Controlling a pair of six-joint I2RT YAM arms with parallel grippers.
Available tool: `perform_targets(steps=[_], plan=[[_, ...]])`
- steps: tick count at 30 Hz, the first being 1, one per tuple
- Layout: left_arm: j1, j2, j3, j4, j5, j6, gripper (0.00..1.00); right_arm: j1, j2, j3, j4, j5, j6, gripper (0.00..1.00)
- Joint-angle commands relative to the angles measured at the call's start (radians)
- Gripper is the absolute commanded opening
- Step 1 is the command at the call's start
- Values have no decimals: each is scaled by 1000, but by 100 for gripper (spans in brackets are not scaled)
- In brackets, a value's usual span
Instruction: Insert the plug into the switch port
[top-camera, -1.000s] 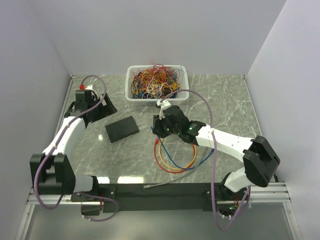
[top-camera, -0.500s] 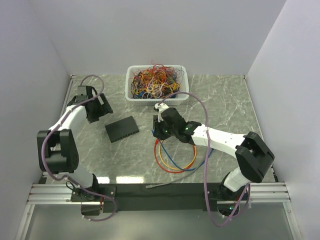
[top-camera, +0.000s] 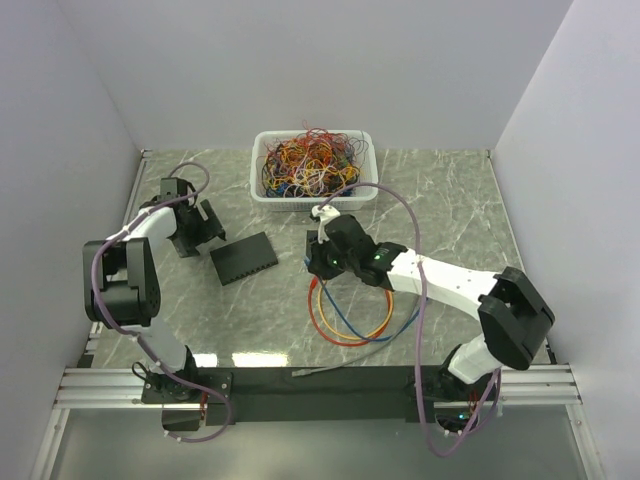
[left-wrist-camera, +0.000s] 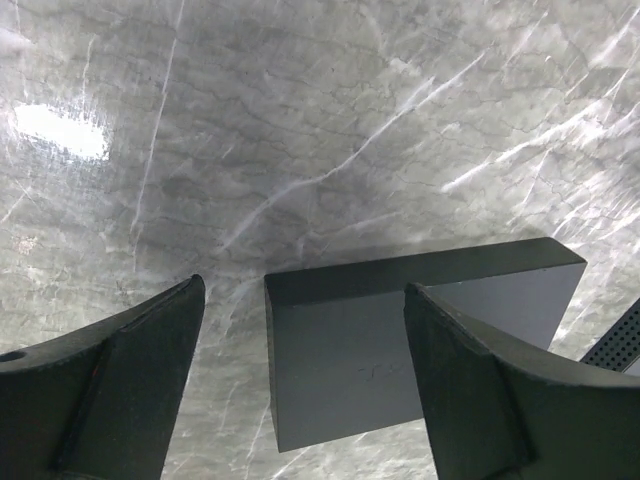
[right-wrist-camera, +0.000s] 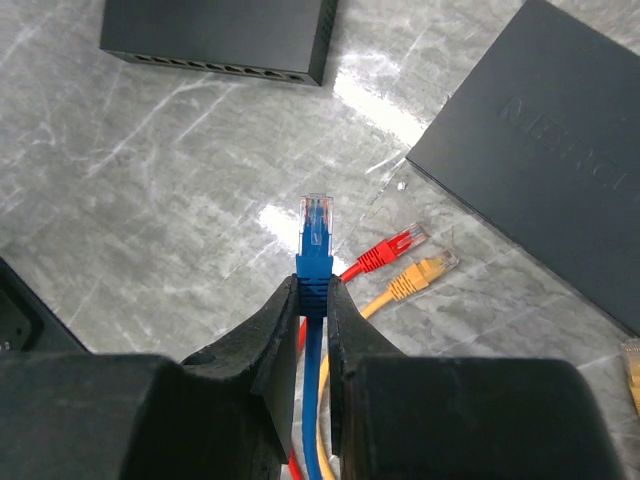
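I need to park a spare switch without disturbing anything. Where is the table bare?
The table is bare right of the bin, out to its right edge, and in front of the switch, toward the front rail. The middle is crowded: the right gripper with its blue plug, beside the cable loops.

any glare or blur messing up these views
Left wrist: bright glare patch on the grey marble tabletop, upper left. Right wrist: white glare beside the sharp blue network plug. Top external: evenly lit, pale reflections along the near edge.
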Motion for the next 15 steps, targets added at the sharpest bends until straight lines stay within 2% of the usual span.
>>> perform_targets(steps=[1,7,15], plan=[[-1,-21,19,-20,-11,-10,86,5,-66,2,-5,24,-11,0],[-32,-29,-26,-34,-29,-21,70,5,-124,-54,-9,35,1,0],[-46,-41,-59,-40,-52,-50,71,12,-215,-117,-13,40,23,0]])
